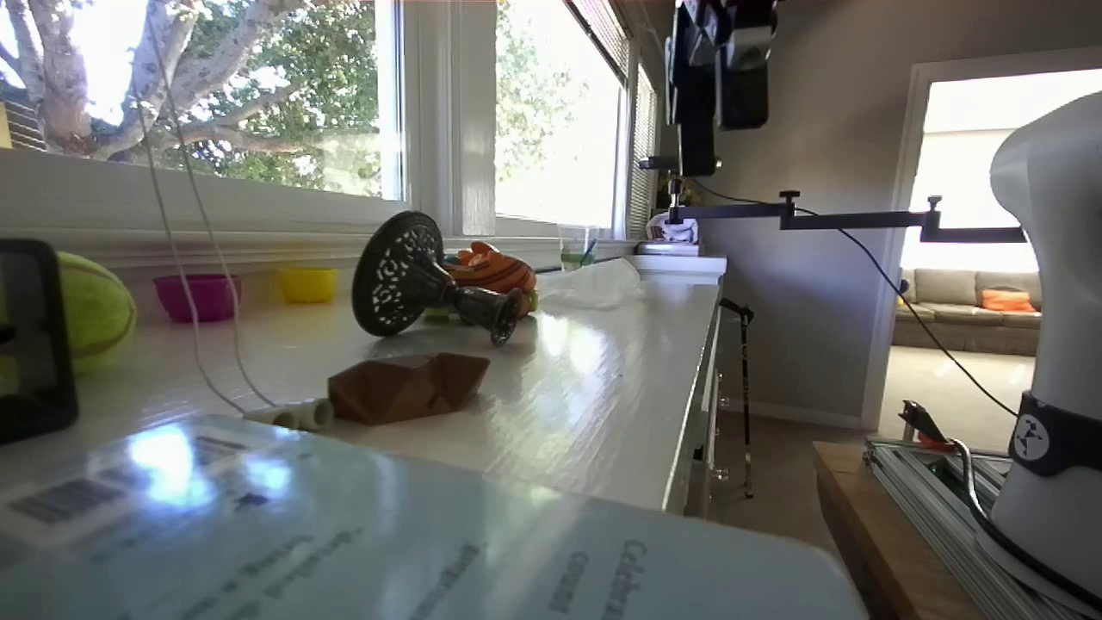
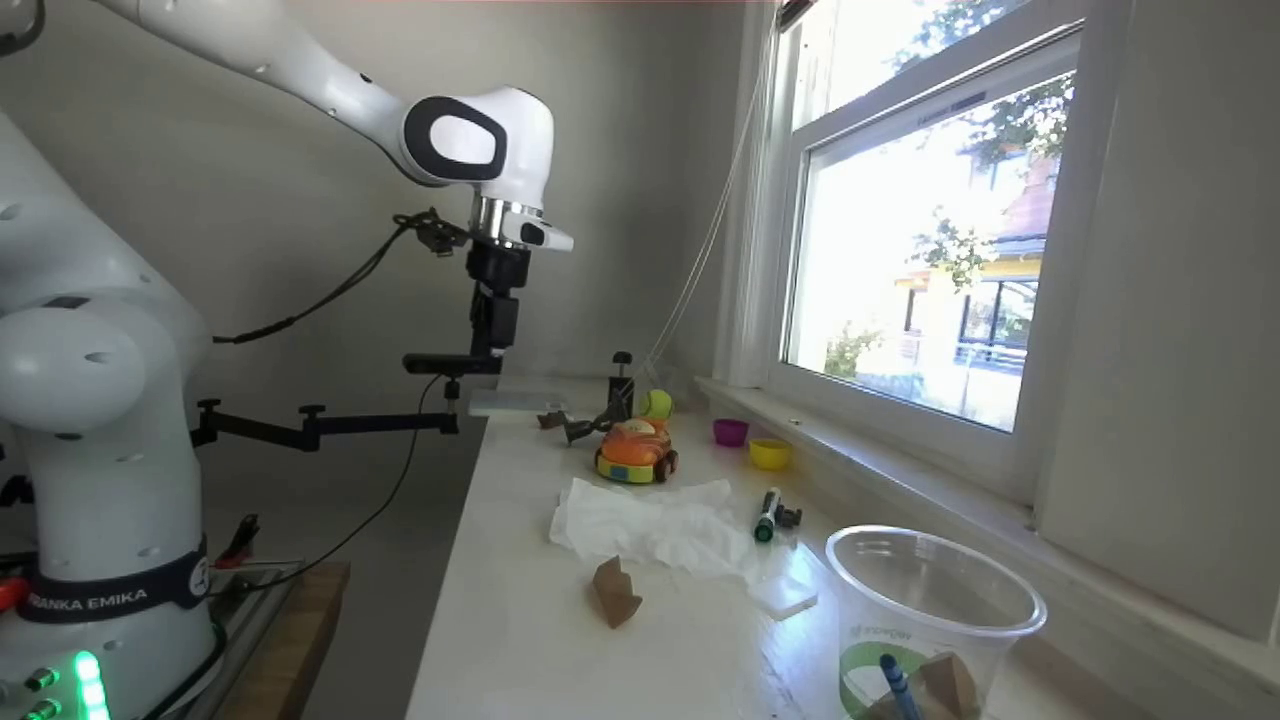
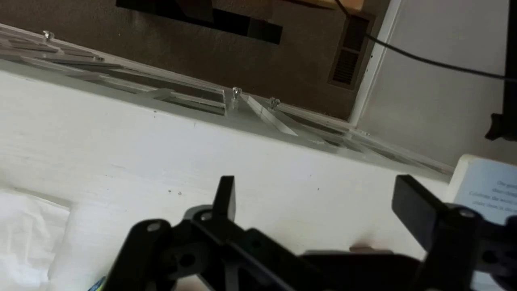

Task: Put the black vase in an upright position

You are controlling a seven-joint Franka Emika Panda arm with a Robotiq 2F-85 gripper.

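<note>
Black vase [image 1: 428,274] lies tipped on its side on the white counter [image 1: 594,387]; in an exterior view its wide pierced end faces left, narrower end points right. Orange toy car [image 1: 504,271] sits just behind it there; touching or apart, can't tell. Brown faceted piece [image 1: 405,392] lies on the near side of the vase, pale blue book [image 1: 482,534] fills the foreground.

Gripper [image 3: 315,198] hangs in the air pointing down, well apart from the vase; fingers [image 3: 416,210] spread wide, bare white surface showing between them in the wrist view.

Purple cup [image 2: 730,432] and yellow cup [image 2: 770,454] stand near the windowsill [image 2: 880,460], yellow-green ball [image 2: 656,404] beyond the toy car. Other exterior view: crumpled white paper [image 2: 650,525] nearer the camera than the car, green-capped marker [image 2: 767,515] beside it, second brown piece [image 2: 615,592] just in front. Clear plastic cup [image 2: 860,600] stands closest to the camera; blue crayon [image 2: 898,685] shows at its lower part.
</note>
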